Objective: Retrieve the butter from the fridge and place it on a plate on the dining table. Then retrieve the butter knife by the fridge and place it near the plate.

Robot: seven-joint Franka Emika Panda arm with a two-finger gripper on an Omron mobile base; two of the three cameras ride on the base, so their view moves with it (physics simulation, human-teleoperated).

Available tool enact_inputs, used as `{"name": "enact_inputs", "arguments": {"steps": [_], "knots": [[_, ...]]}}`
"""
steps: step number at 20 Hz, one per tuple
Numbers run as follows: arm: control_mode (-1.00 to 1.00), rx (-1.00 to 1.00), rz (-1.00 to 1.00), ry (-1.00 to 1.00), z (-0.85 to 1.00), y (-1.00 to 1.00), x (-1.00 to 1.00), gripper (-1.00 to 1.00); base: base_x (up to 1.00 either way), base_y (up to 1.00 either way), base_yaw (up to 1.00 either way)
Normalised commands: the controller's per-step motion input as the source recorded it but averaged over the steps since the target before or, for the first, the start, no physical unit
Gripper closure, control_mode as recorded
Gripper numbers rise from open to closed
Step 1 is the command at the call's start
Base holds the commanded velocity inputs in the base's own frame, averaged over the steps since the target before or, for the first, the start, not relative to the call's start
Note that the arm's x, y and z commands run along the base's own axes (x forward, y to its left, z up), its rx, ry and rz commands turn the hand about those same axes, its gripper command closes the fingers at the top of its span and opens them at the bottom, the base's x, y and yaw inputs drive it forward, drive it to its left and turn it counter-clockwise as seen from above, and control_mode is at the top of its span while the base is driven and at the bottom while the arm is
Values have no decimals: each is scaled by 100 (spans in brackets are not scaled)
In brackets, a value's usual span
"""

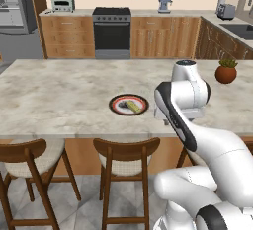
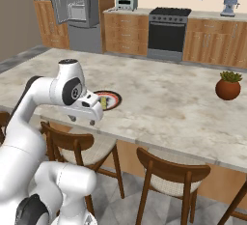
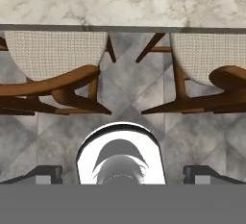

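The butter point(image 1: 132, 106) lies on the plate point(image 1: 120, 101), which sits on the dining table point(image 1: 59, 91) near its front edge. The gripper point(image 3: 123, 175) hangs above the chairs point(image 3: 53, 81) just off the table edge, jaws spread wide and holding nothing. The first half of the task appears complete; the butter knife has yet to be fetched.

The fridge point(image 2: 77, 2) stands at the far left of the kitchen with one door open. The knife cannot be made out at this range.

Risks from here:
- When the base drives off, the arm could clip the table edge or a chair back.
- A slim knife lying flat offers little to grasp and may slip from the fingertips.
- The open fridge door narrows the approach.
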Motion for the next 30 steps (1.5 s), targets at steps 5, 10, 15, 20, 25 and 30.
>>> {"name": "enact_inputs", "arguments": {"steps": [5,10,15,20,25,30], "knots": [[-100,0,0,0,-1,2,-3,-100,0,0,0],[100,0,0,0,-2,3,-4,-100,-35,44,0],[100,0,0,0,0,0,0,-100,-10,100,-10],[100,0,0,0,0,0,0,-100,-8,100,-6],[100,0,0,0,0,0,0,-100,-25,100,-1],[100,0,0,0,0,0,0,-100,-5,100,0]]}}
